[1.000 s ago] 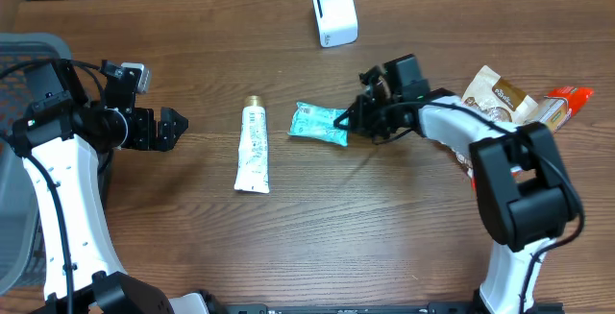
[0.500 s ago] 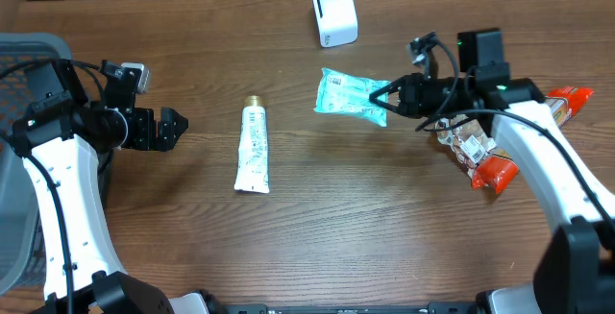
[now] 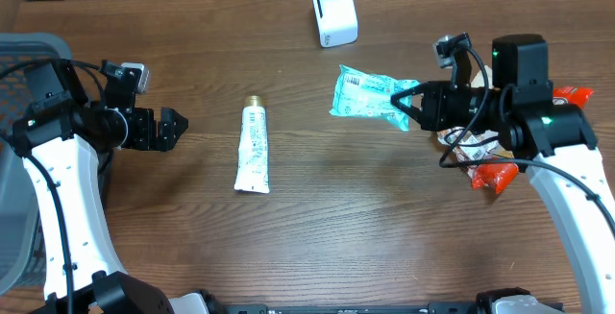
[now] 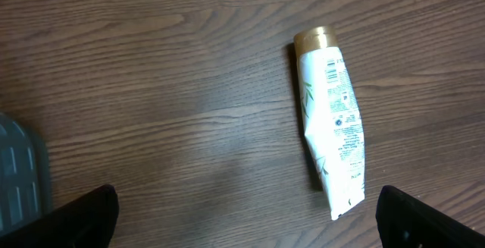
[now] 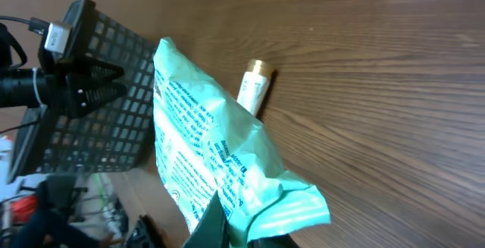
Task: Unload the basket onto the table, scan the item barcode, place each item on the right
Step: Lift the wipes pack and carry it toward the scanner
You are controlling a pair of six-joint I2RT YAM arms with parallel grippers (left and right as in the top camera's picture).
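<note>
At the far left a grey mesh basket (image 3: 21, 53) stands at the edge of the brown wooden worktop (image 3: 317, 237). Just beside it the left pincer (image 3: 176, 127) hovers with its jaws spread as wide as they go, holding nothing. It points towards a white squeeze tube with a gold cap (image 3: 253, 148), which lies flat and apart from it.

Further right, at the back edge, stands the small white box-shaped scanner (image 3: 334, 12). In front of it and a little to its right is the task's thing, a teal crinkly plastic packet (image 3: 366, 93). It is held clear of the worktop by one sealed end. The right pincer (image 3: 402, 100) is clamped tight on that end, and the packet sticks out leftwards from it. Behind that arm lies a heap of orange and tan snack packets (image 3: 488, 172), untouched.

The step in hand looks like carrying the packet to the scanner. Next, the packet must be brought near the scanner's window and turned so that the barcode faces it. Print shows on the packet in the right wrist view, but I cannot tell which face carries the barcode. The thin film may sag or fold, so the wrist turn should be slow.
</note>
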